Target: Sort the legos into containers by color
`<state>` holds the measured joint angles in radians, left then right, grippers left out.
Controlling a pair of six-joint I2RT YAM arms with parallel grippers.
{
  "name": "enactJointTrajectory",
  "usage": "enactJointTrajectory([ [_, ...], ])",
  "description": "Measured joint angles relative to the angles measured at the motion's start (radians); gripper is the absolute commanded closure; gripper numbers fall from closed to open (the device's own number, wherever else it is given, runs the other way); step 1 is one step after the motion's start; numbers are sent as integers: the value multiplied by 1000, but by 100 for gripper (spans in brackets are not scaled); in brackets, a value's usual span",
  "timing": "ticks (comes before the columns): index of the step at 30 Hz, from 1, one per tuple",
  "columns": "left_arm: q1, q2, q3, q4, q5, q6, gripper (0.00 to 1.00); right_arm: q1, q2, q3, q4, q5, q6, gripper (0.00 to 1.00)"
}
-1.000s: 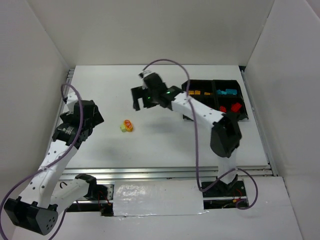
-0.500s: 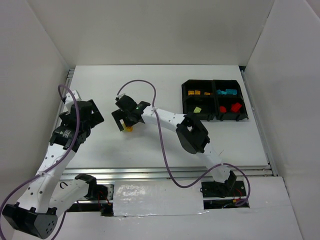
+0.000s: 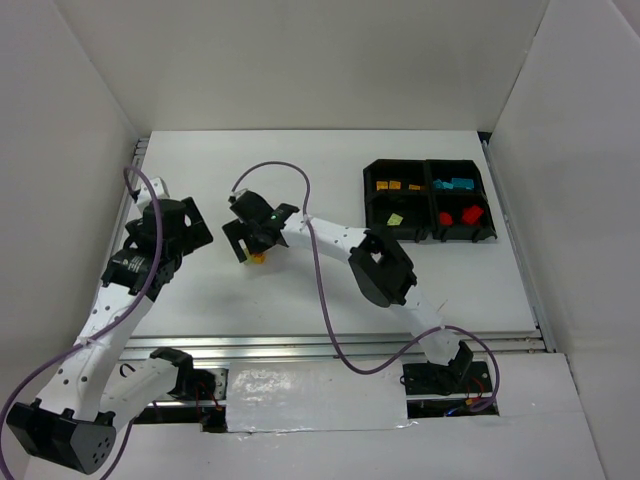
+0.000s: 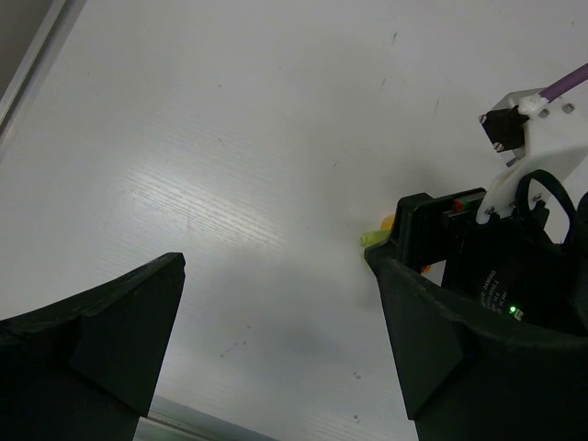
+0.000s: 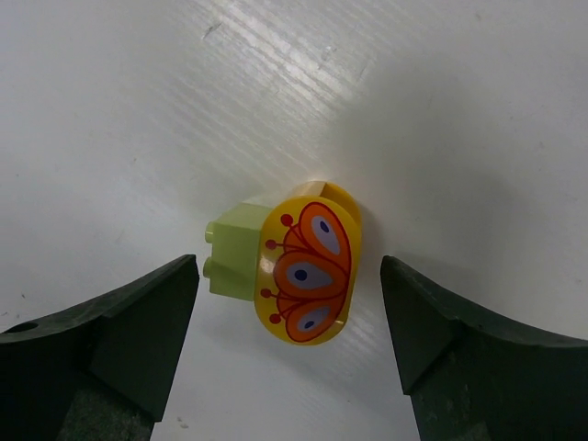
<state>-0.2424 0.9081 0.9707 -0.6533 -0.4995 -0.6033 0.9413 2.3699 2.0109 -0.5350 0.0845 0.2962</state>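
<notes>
Fingers of my right gripper (image 5: 287,268) are wide apart, one on each side of two legos on the white table (image 5: 441,110). One is a yellow brick (image 5: 308,276) with an orange butterfly picture on top. A pale green brick (image 5: 234,253) touches it. Neither finger touches them. My left gripper (image 4: 274,266) is spread apart too and holds nothing. The black tray (image 3: 427,203) sits far right. It holds orange bricks (image 3: 395,186), teal bricks (image 3: 458,184), red bricks (image 3: 458,215) and a green brick (image 3: 396,219), each colour in its own square.

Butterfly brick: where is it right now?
The butterfly brick lies on the table between the fingers of the open right gripper, a pale green brick against its left side in the right wrist view; from above, well left of the tray.
</notes>
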Motion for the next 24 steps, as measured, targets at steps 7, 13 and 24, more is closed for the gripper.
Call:
enactJointTrajectory([
  [7, 1, 1, 0, 3, 21, 2, 0, 2, 7, -6, 8, -51, 6, 62],
  [13, 2, 6, -3, 19, 59, 7, 0, 3, -56, -126, 96, -34, 17, 100],
  [24, 6, 55, -79, 190, 483, -34, 1, 2, -723, -837, 411, -17, 16, 100],
])
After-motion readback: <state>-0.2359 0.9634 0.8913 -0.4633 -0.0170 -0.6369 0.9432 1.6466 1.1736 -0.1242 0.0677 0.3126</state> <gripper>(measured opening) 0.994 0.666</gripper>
